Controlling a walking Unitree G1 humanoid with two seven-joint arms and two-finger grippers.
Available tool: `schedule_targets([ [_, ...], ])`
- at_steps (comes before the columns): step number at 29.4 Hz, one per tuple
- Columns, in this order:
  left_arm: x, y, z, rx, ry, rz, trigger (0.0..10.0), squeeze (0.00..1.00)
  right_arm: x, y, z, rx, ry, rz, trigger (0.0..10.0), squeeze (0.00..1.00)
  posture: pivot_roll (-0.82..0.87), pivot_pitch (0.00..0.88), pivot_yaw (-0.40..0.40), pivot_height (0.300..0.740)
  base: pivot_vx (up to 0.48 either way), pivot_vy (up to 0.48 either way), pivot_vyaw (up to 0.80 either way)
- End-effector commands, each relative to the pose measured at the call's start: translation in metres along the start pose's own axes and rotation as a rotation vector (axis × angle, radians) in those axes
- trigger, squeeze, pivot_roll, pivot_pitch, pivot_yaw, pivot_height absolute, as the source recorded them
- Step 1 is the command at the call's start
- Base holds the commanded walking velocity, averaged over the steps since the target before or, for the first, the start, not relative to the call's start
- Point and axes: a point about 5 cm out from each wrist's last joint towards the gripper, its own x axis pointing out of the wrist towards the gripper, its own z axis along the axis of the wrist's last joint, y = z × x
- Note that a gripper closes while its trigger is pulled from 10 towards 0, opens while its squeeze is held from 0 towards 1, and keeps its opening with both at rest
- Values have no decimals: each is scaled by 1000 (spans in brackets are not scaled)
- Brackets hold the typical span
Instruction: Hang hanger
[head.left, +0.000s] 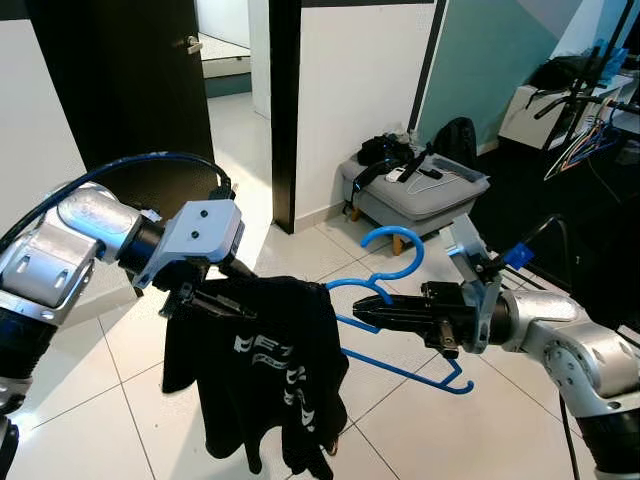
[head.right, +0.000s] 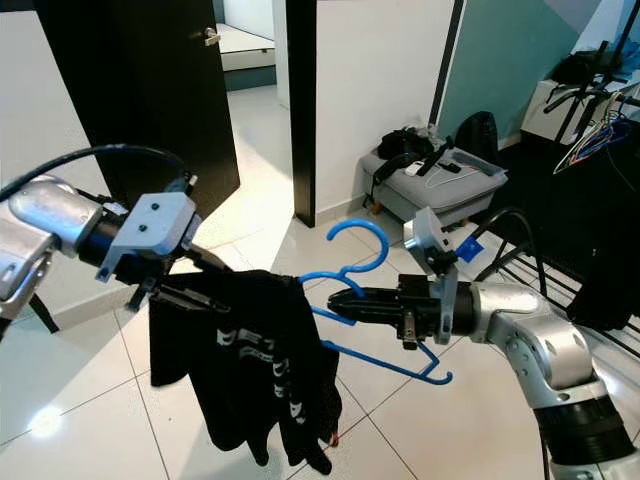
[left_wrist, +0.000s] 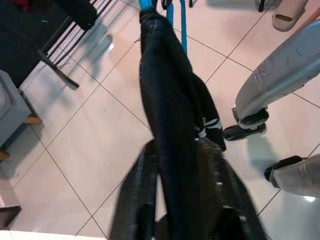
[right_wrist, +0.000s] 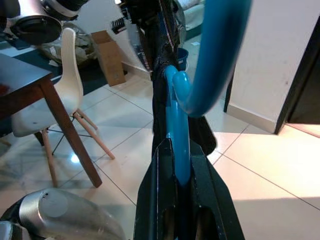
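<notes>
Black shirt (head.left: 270, 370) w/ white lettering hangs nearest, draped over one end of the blue hanger (head.left: 392, 300), held in mid-air above the tiled floor (head.left: 470, 430). Left gripper (head.left: 205, 297) jaws open around the shirt's shoulder. Right gripper (head.left: 362, 315) jaws clamped on the hanger just below its hook. Further back: grey ottoman (head.left: 430, 205) w/ bags on top, by the white wall (head.left: 360, 90). Far right, a clothes rack (head.left: 590, 110) w/ hangers.
</notes>
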Motion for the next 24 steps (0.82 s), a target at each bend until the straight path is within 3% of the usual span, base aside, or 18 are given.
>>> schedule_targets([
  [1, 1, -4, -6, -30, 29, -35, 0, 0, 1, 2, 7, -43, -25, 3, 10000, 0, 8, 0, -13, 740, 0, 0, 0],
  [16, 4, -4, -10, -39, 38, -47, 0, 0, 3, 0, 14, -38, -96, -23, 10000, 0, 4, 0, -9, 740, 0, 0, 0],
  [17, 4, -3, -10, -39, 40, -45, 0, 0, 3, 0, 15, -32, -108, -28, 10000, 843, 3, 0, -8, 740, 0, 0, 0],
  [19, 4, -3, -10, -39, 40, -45, 0, 0, 3, 0, 15, -32, -108, -28, 10000, 843, 3, 0, -8, 740, 0, 0, 0],
  [20, 4, -2, -10, -37, 42, -42, 0, 0, 2, -1, 15, -30, -114, -30, 10000, 1000, 4, 0, -7, 740, 0, 0, 0],
  [24, 1, 2, -11, -30, 55, -18, 0, 0, -1, -3, 15, -41, -112, -53, 10000, 1000, 3, 0, -5, 740, 0, 0, 0],
])
